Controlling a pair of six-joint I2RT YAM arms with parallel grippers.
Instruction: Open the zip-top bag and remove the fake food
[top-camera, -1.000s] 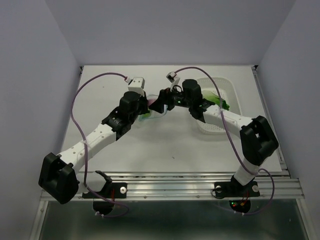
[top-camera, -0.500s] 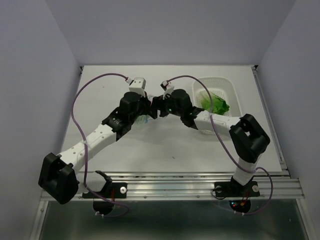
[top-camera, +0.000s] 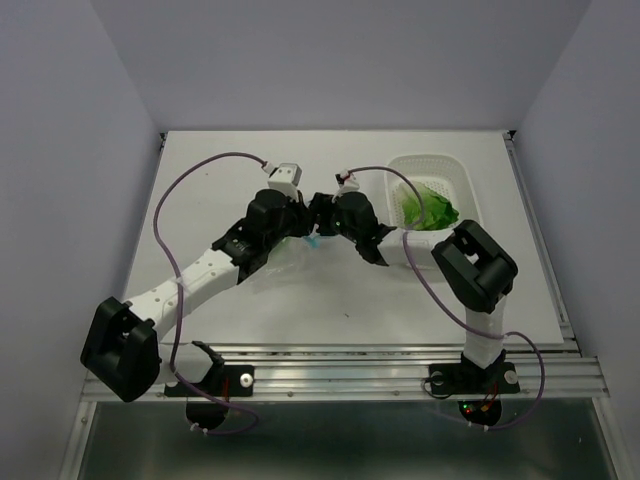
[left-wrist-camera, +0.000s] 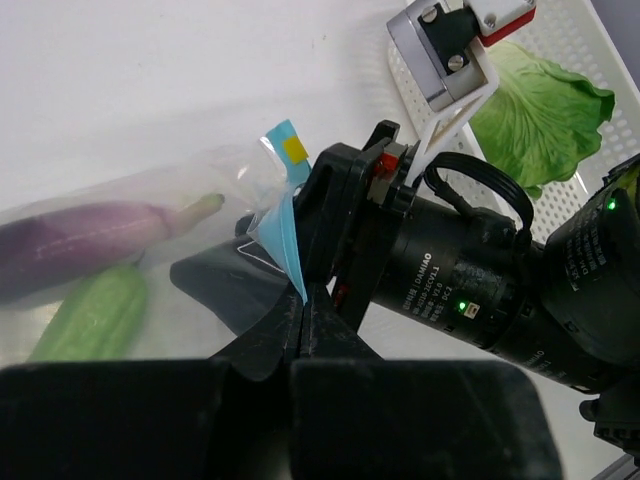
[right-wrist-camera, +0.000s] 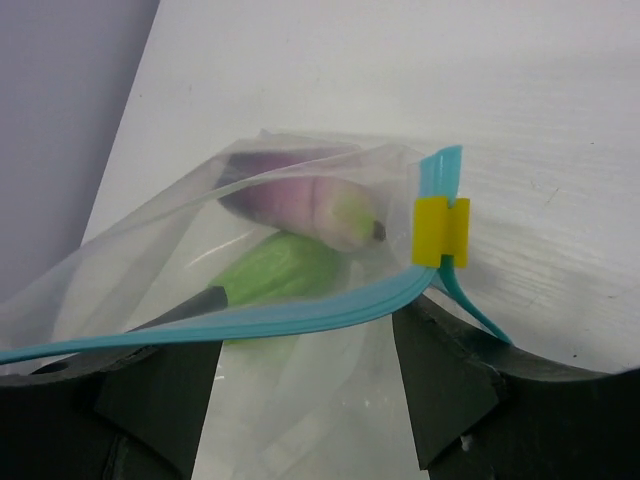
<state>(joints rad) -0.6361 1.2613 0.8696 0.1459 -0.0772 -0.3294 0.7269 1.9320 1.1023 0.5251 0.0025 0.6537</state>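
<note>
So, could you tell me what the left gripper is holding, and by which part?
The left gripper pinches the bag by its blue zip strip, away from the yellow slider. The right gripper is open, gripping nothing.

Bright, even light; soft shadows on the white table (top-camera: 330, 295) (black jaws blur in 2 wrist views).
</note>
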